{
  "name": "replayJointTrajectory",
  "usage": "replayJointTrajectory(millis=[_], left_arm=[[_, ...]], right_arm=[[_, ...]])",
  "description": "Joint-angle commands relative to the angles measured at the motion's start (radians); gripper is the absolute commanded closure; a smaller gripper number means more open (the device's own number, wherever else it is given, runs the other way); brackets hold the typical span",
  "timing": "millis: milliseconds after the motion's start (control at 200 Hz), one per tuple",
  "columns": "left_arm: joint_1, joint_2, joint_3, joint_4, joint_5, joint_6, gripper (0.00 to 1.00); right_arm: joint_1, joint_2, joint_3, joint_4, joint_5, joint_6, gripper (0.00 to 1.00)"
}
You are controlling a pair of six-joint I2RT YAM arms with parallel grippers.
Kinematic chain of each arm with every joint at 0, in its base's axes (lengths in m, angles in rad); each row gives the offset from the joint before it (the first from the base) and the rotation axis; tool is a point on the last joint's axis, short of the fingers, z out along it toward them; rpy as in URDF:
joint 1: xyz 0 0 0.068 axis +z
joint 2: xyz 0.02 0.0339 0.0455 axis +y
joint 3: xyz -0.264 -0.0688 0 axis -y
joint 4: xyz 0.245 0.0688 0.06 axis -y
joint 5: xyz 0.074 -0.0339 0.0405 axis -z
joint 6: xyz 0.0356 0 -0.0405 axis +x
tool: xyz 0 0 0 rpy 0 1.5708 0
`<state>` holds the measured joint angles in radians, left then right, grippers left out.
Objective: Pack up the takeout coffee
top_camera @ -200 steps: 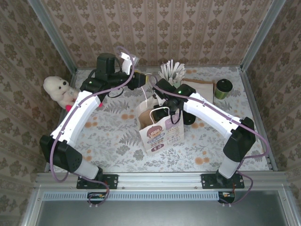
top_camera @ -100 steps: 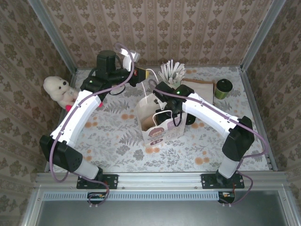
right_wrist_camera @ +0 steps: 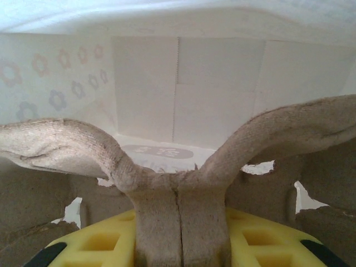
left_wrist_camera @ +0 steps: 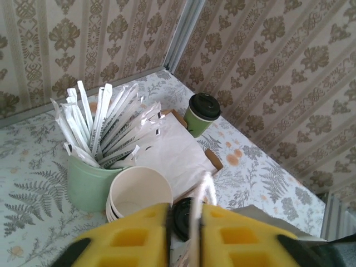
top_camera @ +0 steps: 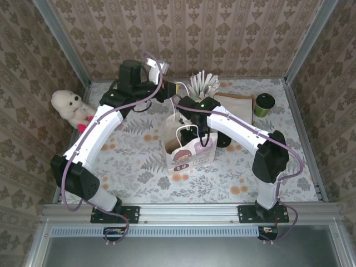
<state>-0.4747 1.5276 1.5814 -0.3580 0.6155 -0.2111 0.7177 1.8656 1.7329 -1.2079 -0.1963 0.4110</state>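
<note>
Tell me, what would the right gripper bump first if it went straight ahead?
Probably the paper bag's white inside; the right gripper, jaws part open around the cardboard carrier's divider, points into it.

The paper bag [top_camera: 189, 158] now stands more upright, nearer the table's [top_camera: 133, 167] far edge. The left gripper [top_camera: 174, 89] sits farther right, and the right arm [top_camera: 239, 129] sits farther from the right edge.

Bright, even light; faint soft shadows; wrist-view foregrounds blurred; right wrist view's top overexposed.
</note>
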Motion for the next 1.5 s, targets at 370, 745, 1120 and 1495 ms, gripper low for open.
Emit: replayJointTrajectory(millis=[370,745,1120,1495], left_arm=[[0.012,-0.366,-0.338,0.212,0.195,0.183,0.29],[-0.115,-0.555,-0.468,0.059,0.391,0.403,0.16],[-0.253,-0.477,-0.471,0.07,0.086,0.393,0.31],[-0.273,-0.553,-0.538,0.038,-0.063,0.418,0.28]], right_arm=[[-0.008,0.016,0.018,-0.028,-0.018,0.025,0.66],[-0.008,0.011,0.017,-0.023,-0.026,0.044,0.66],[-0.007,-0.003,0.011,-0.001,-0.04,0.073,0.66],[-0.007,-0.018,-0.008,0.02,-0.052,0.086,0.66]])
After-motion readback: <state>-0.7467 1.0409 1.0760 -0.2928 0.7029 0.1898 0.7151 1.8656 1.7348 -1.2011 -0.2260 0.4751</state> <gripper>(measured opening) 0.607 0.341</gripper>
